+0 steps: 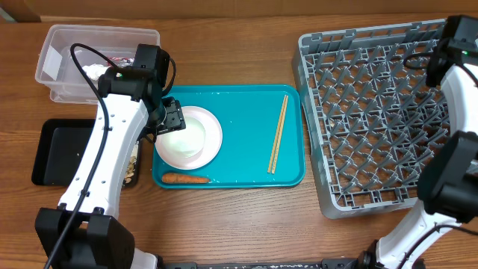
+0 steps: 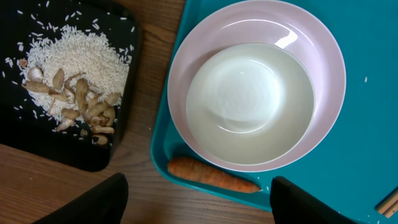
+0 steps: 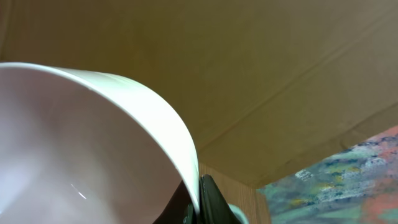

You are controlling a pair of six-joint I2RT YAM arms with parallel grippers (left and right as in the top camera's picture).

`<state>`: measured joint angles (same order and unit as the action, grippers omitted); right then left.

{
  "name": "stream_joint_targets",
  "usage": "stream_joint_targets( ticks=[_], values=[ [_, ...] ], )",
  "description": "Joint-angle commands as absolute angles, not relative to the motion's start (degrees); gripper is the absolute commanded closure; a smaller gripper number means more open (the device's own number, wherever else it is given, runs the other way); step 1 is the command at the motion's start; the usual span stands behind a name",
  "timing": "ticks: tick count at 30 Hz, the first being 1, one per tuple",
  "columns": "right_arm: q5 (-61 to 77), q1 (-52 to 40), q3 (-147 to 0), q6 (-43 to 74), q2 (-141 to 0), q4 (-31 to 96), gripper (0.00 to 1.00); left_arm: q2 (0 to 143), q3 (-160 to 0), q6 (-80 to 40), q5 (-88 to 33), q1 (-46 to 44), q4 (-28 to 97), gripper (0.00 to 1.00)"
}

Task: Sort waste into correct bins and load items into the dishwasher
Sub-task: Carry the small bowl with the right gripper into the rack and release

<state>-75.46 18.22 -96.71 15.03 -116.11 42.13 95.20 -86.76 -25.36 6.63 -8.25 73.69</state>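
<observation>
At the left gripper (image 2: 199,208): jaws apart, nothing between them, hanging over the white bowl (image 2: 249,102) nested on the round plate (image 2: 180,78), at the left end of the teal tray (image 2: 367,37). At the right gripper (image 3: 200,202): clamped together on the thin rim of a second bowl (image 3: 74,143), up by the dish rack (image 1: 373,112) at the right of the overhead frame. Could go wrong by closing on bowl and plate together, given the nested rims, or by knocking the carrot (image 2: 211,175), just below the plate against the tray's lower wall. On the right, only an edge pinch, so likely to slip if tilted carelessly over the pegs. Nearby: chopsticks (image 1: 278,134) right of centre on the tray, black tray (image 2: 62,149) with rice scraps (image 2: 74,62) at left, clear tub (image 1: 67,45) at upper left
</observation>
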Motion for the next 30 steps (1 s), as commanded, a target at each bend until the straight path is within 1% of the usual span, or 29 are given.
stream_joint_targets(
  ticks=[1,6,9,15,20,21,26,30],
  values=[
    [-77.5,18.0,-97.5,18.1,-119.0,42.3,0.96,94.0,-87.5,-25.8,5.9,-8.3,73.7,0.25],
    [-72.4,17.0,-97.4,22.8,-119.9,44.3,0.96,94.0,-87.5,-25.8,5.3,-8.3,73.6,0.25],
    [-69.7,16.4,-97.2,22.8,-119.9,44.3,0.96,94.0,-87.5,-25.8,4.8,-8.3,73.5,0.24],
    [-70.5,16.0,-95.9,22.8,-119.9,43.8,0.96,94.0,-87.5,-25.8,4.4,-8.3,73.7,0.24],
    [-82.3,16.1,-95.9,22.8,-119.9,42.3,0.96,94.0,-87.5,-25.8,4.4,-8.3,73.7,0.24],
    [-82.7,16.1,-95.9,22.8,-119.9,42.3,0.96,94.0,-87.5,-25.8,4.4,-8.3,73.6,0.24],
    [-77.2,16.1,-95.0,22.8,-119.9,43.6,0.96,94.0,-87.5,-25.8,4.4,-8.3,73.6,0.24],
    [-76.8,16.1,-92.1,23.2,-119.9,42.8,0.96,94.0,-87.5,-25.8,4.4,-8.3,73.6,0.24]
  ],
)
